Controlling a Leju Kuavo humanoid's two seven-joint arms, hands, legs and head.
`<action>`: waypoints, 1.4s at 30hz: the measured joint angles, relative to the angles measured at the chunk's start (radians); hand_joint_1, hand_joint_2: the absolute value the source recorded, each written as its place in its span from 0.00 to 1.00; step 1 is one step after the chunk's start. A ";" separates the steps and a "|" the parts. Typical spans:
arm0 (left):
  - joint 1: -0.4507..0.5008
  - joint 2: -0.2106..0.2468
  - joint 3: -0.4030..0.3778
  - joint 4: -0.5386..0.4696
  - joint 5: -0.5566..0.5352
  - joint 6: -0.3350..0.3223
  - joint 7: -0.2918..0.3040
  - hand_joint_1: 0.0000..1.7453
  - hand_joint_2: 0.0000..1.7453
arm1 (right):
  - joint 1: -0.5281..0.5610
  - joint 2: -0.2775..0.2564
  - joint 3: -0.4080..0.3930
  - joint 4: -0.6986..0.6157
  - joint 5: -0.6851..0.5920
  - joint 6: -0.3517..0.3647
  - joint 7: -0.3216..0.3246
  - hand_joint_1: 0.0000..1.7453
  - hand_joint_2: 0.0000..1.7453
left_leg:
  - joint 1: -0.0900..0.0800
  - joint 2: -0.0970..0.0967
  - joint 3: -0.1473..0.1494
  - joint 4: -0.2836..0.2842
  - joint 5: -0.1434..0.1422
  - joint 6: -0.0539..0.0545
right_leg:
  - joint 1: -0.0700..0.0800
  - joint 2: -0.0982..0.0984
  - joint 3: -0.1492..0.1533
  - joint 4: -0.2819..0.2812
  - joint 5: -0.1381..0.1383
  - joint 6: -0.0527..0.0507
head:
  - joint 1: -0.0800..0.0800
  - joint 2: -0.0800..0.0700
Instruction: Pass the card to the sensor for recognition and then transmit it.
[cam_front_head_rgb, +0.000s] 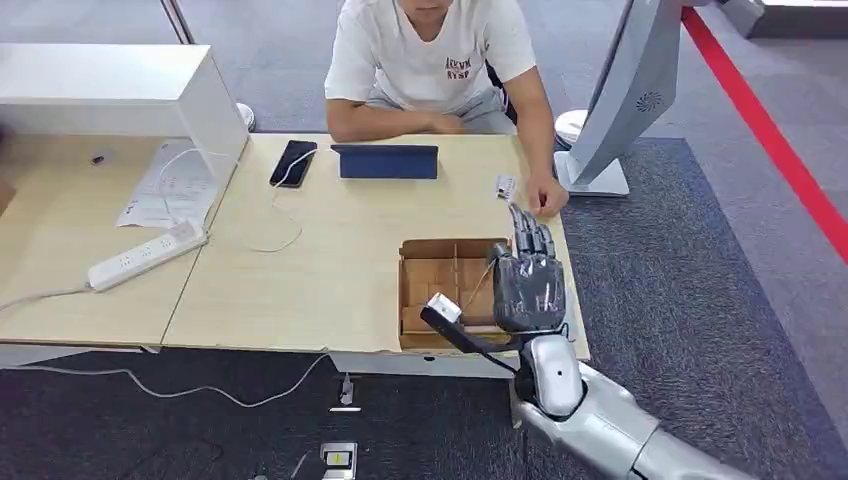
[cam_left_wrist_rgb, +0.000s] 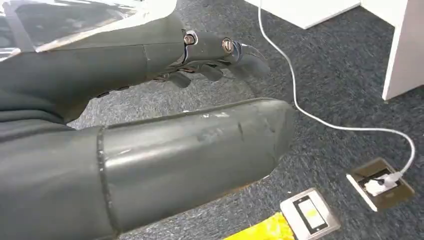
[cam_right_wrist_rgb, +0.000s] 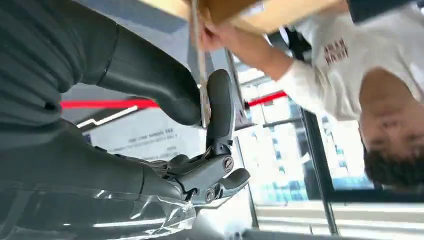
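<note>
My right hand (cam_front_head_rgb: 528, 278) is raised over the right end of the table (cam_front_head_rgb: 320, 270), fingers stretched toward the seated person's hand (cam_front_head_rgb: 548, 197). In the right wrist view a thin card (cam_right_wrist_rgb: 197, 55) shows edge-on, pinched between my thumb (cam_right_wrist_rgb: 160, 85) and a dark finger (cam_right_wrist_rgb: 220, 105). The person's hand rests on the table, clear of it. My left hand (cam_left_wrist_rgb: 150, 150) hangs low over the carpet with nothing in it, its fingers (cam_left_wrist_rgb: 215, 55) loosely apart.
An open cardboard box (cam_front_head_rgb: 440, 290) with dividers lies under my right hand. A small white card (cam_front_head_rgb: 506, 186), a dark blue case (cam_front_head_rgb: 388, 160), a phone (cam_front_head_rgb: 293, 162) and a power strip (cam_front_head_rgb: 145, 256) are on the table. A grey standing terminal (cam_front_head_rgb: 625, 100) rises at its right end.
</note>
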 joint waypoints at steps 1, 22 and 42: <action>-0.001 -0.002 0.000 -0.002 0.000 0.000 0.000 0.00 0.00 | -0.005 -0.006 -0.008 -0.014 0.008 0.001 0.000 1.00 1.00 | 0.000 0.000 0.000 0.000 0.000 0.000 | 0.000 0.000 0.000 0.000 0.000 0.000 | 0.000 0.000; -0.047 0.006 -0.119 0.003 0.050 0.000 0.083 0.00 0.00 | -0.263 0.008 0.016 -0.064 -0.370 0.365 -0.003 1.00 1.00 | 0.000 0.000 -0.001 0.000 0.000 0.000 | 0.000 0.000 -0.001 0.001 0.000 0.000 | 0.000 0.000; -0.042 0.036 -0.275 0.007 0.117 0.000 0.167 0.00 0.00 | -0.430 0.190 0.169 0.239 -0.529 0.221 -0.012 1.00 1.00 | 0.000 -0.001 -0.002 0.000 0.000 0.000 | 0.000 0.000 -0.002 0.001 0.000 0.000 | 0.000 0.000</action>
